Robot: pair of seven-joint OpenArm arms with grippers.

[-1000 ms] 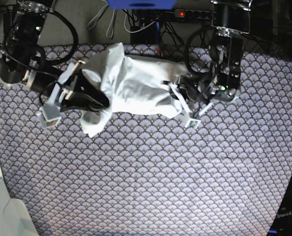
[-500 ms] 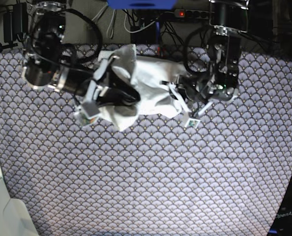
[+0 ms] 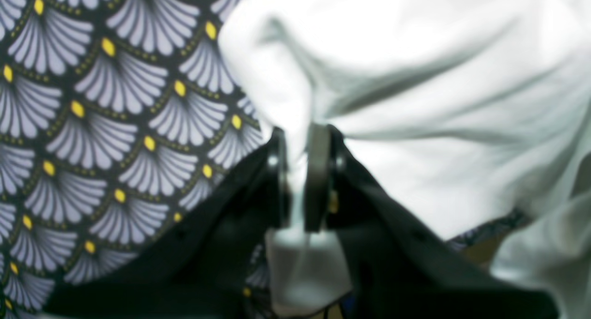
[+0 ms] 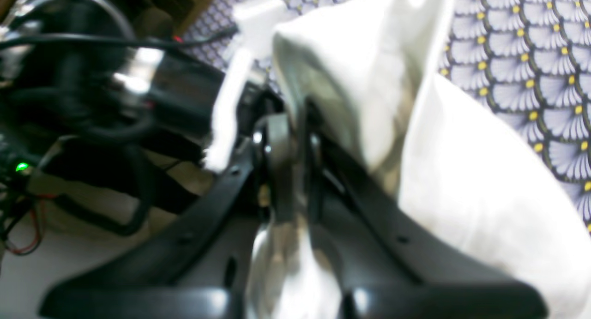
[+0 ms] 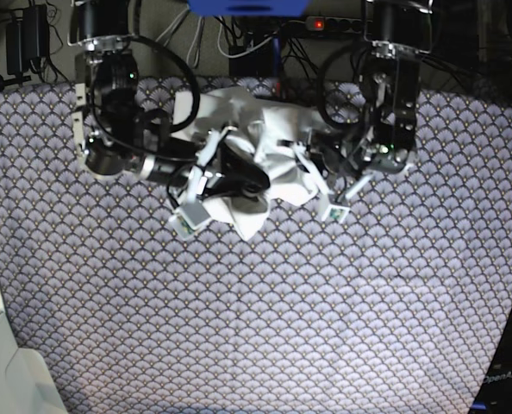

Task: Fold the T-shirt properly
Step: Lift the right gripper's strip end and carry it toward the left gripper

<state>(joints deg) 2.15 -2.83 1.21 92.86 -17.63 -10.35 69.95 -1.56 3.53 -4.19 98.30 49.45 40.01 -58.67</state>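
Mostly fan-patterned tablecloth (image 5: pixel 265 328) | cables, probably power strip (image 5: pixel 338 24) behind

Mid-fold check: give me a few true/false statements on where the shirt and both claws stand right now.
1. The left claw is shut on a fold of the T-shirt. True.
2. The right claw is open and clear of the cloth. False: it is shut with white cloth pinched between its jaws.
3. The T-shirt lies flat and spread out on the patterned table cover. False: it is bunched up between the two arms at the far edge.
4. In the base view, the two claws sit close together over the shirt. True.
5. A second garment lies on the cover nearer the camera. False: that area shows only the scallop pattern.
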